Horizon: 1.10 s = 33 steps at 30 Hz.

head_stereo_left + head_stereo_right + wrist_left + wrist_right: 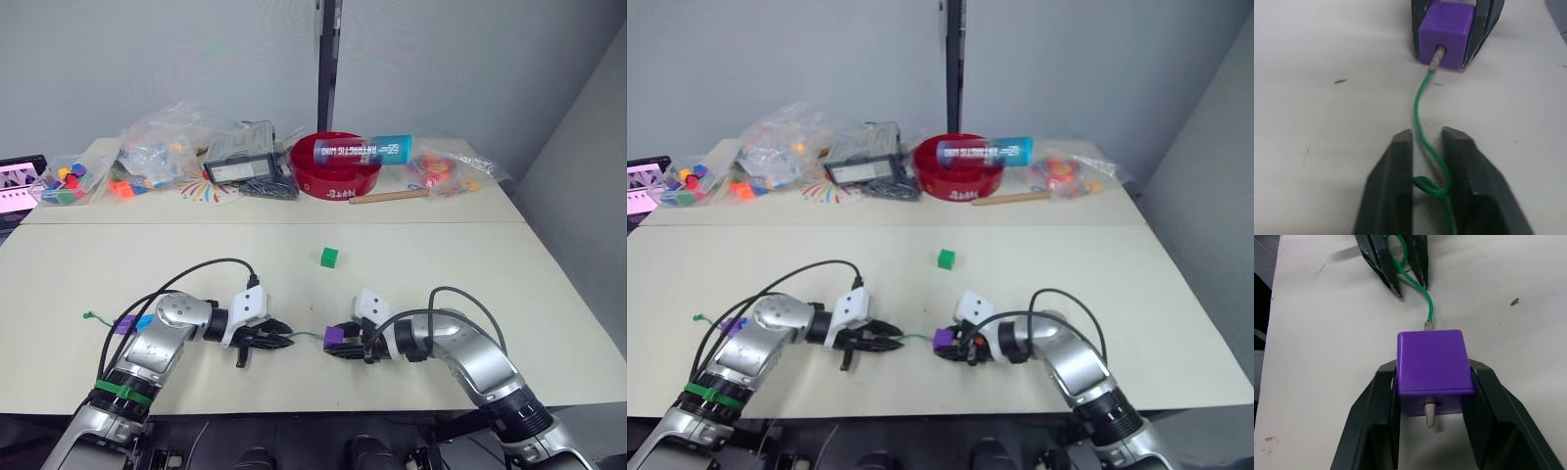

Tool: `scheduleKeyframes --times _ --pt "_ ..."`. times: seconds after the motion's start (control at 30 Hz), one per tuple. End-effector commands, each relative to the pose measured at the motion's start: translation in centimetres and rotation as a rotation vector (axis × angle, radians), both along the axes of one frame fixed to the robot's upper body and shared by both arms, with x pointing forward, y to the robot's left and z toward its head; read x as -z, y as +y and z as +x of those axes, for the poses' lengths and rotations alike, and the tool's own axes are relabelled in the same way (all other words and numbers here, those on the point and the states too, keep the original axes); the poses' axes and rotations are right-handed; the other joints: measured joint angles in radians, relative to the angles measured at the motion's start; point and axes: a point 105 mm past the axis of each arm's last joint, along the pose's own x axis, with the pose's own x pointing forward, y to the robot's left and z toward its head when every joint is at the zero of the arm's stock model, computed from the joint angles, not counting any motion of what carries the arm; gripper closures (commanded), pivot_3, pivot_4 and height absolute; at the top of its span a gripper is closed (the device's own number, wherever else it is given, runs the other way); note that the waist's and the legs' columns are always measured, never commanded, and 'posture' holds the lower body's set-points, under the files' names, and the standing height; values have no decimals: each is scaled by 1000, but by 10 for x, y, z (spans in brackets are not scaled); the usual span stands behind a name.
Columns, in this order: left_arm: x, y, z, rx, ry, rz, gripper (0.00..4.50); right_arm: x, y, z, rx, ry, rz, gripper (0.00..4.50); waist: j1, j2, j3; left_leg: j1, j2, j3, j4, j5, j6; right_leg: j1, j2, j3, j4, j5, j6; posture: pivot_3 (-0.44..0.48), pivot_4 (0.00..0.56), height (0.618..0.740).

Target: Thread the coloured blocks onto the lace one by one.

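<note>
Three purple and blue blocks (1432,367); one green block (329,257); one lace (1422,117).

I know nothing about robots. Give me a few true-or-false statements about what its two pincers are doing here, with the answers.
1. The right pincer holds a purple block. True.
2. The lace has its pale tip poking out of the block's far side. True.
3. The left pincer is empty. True: it is still closing on the green lace.
4. A green block sits loose on the table. True.
5. The held block is blue. False: purple.
</note>
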Motion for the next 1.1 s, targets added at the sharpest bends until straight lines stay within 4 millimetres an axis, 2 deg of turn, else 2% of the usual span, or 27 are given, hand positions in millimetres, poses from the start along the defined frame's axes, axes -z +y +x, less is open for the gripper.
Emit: scheduleKeyframes --times 0.03,0.37,0.6,0.7,0.87,0.9,1.1 --pt "0 -5 -1 20 -19 0 4470 7 1 -7 -12 40 -10 3298 0 0 0 0 0 0 0 0 0 0 0 0 0 0 0 0 150 731" --pt "-9 -24 -6 72 -55 -21 4470 8 3 -8 -1 42 -9 3298 0 0 0 0 0 0 0 0 0 0 0 0 0 0 0 0 150 731" --pt "-21 -45 -6 94 -87 -51 4470 8 9 -7 -4 39 0 3298 -2 0 0 0 0 0 0 0 0 0 0 0 0 0 0 0 150 731" --pt "-21 -46 -1 69 -96 -44 4470 8 12 -7 -10 40 4 3298 -5 0 0 0 0 0 0 0 0 0 0 0 0 0 0 0 150 731" --pt "-20 -39 -5 51 -66 -35 4470 9 15 -6 -3 42 10 3298 -11 0 0 1 0 0 0 0 0 0 1 0 1 0 0 0 150 731" --pt "-22 -37 -4 44 -65 -38 3893 10 15 -6 -2 43 9 3298 -12 0 0 1 0 0 0 0 0 0 1 0 1 0 0 0 150 731" --pt "-28 -20 0 13 -87 -1 1961 12 15 -6 1 49 4 3298 -18 0 0 1 1 0 0 0 0 0 1 0 1 0 0 0 150 731"
